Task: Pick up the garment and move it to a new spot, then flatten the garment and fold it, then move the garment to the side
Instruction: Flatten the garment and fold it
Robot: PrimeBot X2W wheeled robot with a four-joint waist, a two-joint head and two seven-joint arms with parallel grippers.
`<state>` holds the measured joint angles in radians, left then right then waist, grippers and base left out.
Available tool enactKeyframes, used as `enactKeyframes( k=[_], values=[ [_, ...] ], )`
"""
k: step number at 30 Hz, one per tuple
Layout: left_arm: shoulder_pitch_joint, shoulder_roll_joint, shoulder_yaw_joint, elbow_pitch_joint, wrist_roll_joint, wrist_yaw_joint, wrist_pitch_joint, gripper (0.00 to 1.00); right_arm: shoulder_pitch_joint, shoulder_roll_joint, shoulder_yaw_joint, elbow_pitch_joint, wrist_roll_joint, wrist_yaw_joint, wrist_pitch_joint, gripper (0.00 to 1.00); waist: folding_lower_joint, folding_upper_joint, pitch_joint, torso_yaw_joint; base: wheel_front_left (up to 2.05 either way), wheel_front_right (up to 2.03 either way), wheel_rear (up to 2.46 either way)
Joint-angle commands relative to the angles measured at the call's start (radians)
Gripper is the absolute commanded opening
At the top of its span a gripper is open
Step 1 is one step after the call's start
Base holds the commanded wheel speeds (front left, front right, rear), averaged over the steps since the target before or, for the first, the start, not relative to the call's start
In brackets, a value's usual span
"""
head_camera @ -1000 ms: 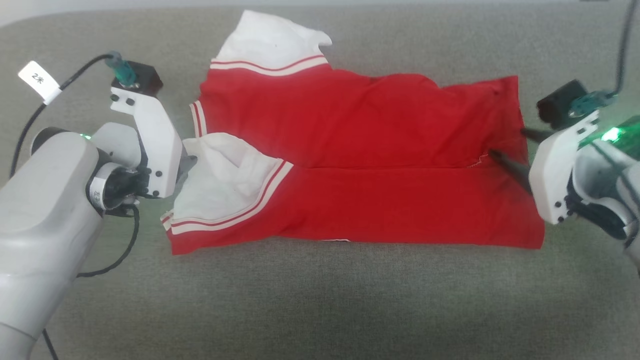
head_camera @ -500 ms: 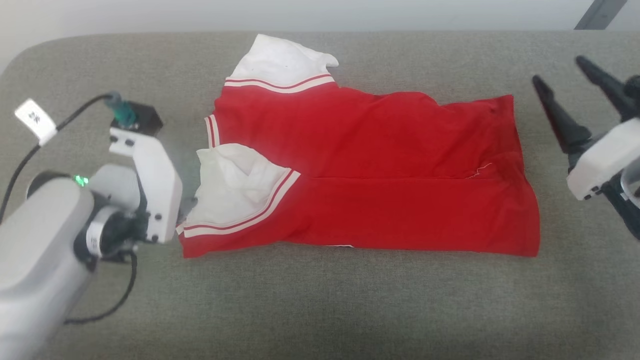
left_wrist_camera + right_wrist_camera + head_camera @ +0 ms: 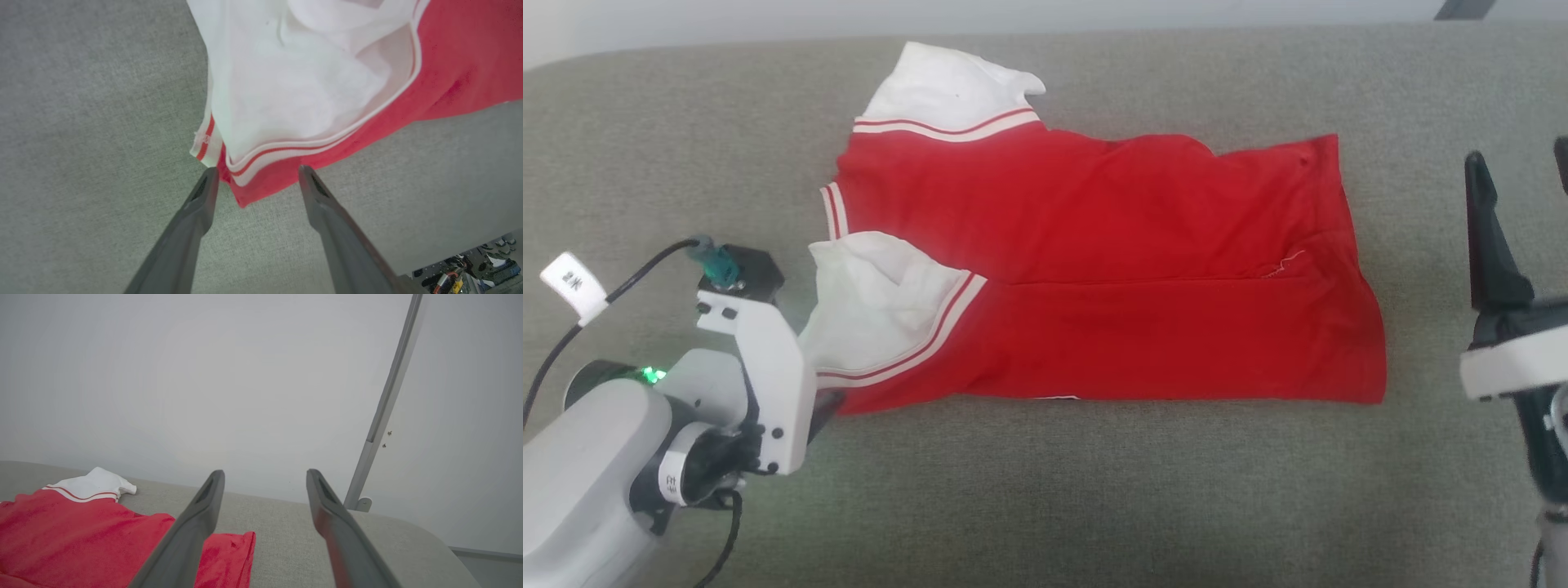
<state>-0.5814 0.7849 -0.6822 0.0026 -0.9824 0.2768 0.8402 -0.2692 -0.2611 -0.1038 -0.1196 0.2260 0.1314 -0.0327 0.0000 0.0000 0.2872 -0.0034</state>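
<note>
garment [image 3: 1094, 269]: lies flat mid-worktop, long axis left-right in the head view, collar end to the robot's left, hem [image 3: 1356, 269] to its right. The near side is folded in as far as the middle, and the flap's free edge runs as a straight horizontal line across the red body. The cloth is mostly smooth, with a few shallow wrinkles near the far edge.

far sleeve [image 3: 947, 86]: white, sticks out past the far-left corner, striped trim at its base.
near sleeve [image 3: 882, 302]: white, crumpled, lies on top of the red at the near-left corner, striped band beside it.

left tool [image 3: 258, 169]: released, fingers spread wide. Its tips sit either side of the garment's near-left corner, so the red corner and striped cuff lie in the gap. Nothing is clamped. Can't tell if the tips touch the cloth or the worktop.

right tool [image 3: 266, 471]: released, fingers spread, nothing between them. It's to the right of the hem, well apart from the cloth, and points up toward the wall [image 3: 204, 375].

worktop [image 3: 1045, 506]: grey woven fabric cover, rounded corners.

Other: black cable [image 3: 621, 286] with a white tag [image 3: 572, 282] on the left wrist, green LED [image 3: 648, 375] lit. A grey metal post [image 3: 384, 416] leans against the wall behind the right end.
</note>
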Motion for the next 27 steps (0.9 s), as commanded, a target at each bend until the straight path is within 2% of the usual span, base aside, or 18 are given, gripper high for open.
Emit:
enactKeyframes(
  k=[1,6,12,13,14,15,21,27],
  values=[
    [0.015,0.002,0.001,0.013,0.005,-0.005,-0.012,1.0,0.02,0.015,-0.005,-0.017,-0.008,-0.002,0.005,1.0,0.0,0.0,0.011,-0.009,0.0,0.0,0.0],
    [0.031,-0.022,0.001,0.087,-0.003,-0.024,-0.051,1.0,0.073,0.063,-0.037,-0.042,-0.025,-0.002,0.017,1.0,0.0,0.0,0.031,-0.025,0.0,0.0,0.0],
    [0.028,-0.08,-0.017,0.208,-0.012,-0.057,-0.08,1.0,0.102,0.086,-0.047,-0.03,-0.025,-0.002,0.056,1.0,0.0,0.0,0.043,-0.031,0.0,0.0,0.0],
    [0.024,-0.089,-0.023,0.223,-0.015,-0.067,-0.077,0.84,0.104,0.088,-0.048,-0.027,-0.022,-0.002,0.069,1.0,0.0,0.0,0.044,-0.03,0.0,0.0,0.0],
    [0.019,-0.099,-0.03,0.238,-0.014,-0.075,-0.079,0.33,0.109,0.088,-0.043,-0.025,-0.014,-0.002,0.087,1.0,0.0,0.0,0.045,-0.029,0.0,0.0,0.0],
    [0.017,-0.108,-0.034,0.25,-0.017,-0.085,-0.077,0.0,0.112,0.085,-0.041,-0.026,-0.009,-0.002,0.101,1.0,0.0,0.0,0.046,-0.029,0.0,0.0,0.0],
    [-0.002,-0.136,-0.048,0.286,-0.019,-0.117,-0.08,0.0,0.123,0.063,-0.016,-0.019,0.014,-0.002,0.173,1.0,0.0,0.0,0.045,-0.019,0.0,0.0,0.0],
    [-0.012,-0.155,-0.058,0.3,-0.014,-0.134,-0.085,0.0,0.159,0.043,0.011,0.023,0.07,-0.002,0.34,1.0,0.0,0.0,0.041,-0.001,0.0,0.0,0.0]
  ],
)
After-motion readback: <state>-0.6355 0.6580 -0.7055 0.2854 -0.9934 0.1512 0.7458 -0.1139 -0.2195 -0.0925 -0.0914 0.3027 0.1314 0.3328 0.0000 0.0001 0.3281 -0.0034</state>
